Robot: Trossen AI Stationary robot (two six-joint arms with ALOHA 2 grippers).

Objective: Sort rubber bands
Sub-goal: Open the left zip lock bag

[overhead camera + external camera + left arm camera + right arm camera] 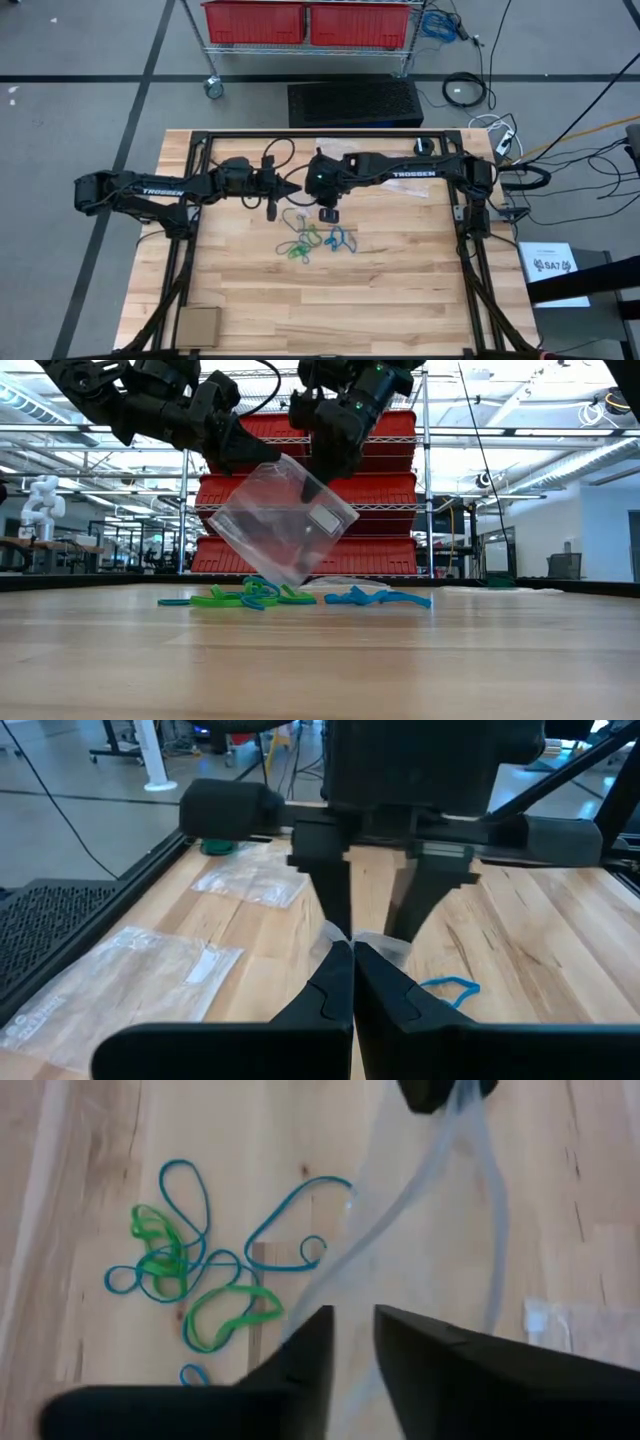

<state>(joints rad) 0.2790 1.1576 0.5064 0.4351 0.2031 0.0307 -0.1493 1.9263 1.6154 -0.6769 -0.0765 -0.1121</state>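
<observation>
A clear plastic bag (285, 525) hangs tilted over the middle of the table, its lower corner just above the rubber bands. The green and blue rubber bands (312, 240) (290, 597) (190, 1270) lie tangled in a small heap on the wood. My left gripper (292, 190) (255, 460) (352, 960) is shut on the bag's upper end. My right gripper (325, 200) (318, 480) (352, 1330) comes down slanting from the right, open. Its fingers stand on either side of one wall of the bag's mouth. My left gripper pinches the bag's upper edge (340, 935) between its two fingers, coming nearly level from the table's left. The bag hangs below the fingers, tilted and clear of the table. My right gripper has one bag wall (400, 1210) in its gap; I cannot tell whether it touches it.
More clear bags (250, 880) (130, 970) lie flat on the far part of the table. A cardboard piece (198, 325) sits at the near left corner. Black frame rails (190, 200) run along the table's sides. Bare wood lies toward the near edge.
</observation>
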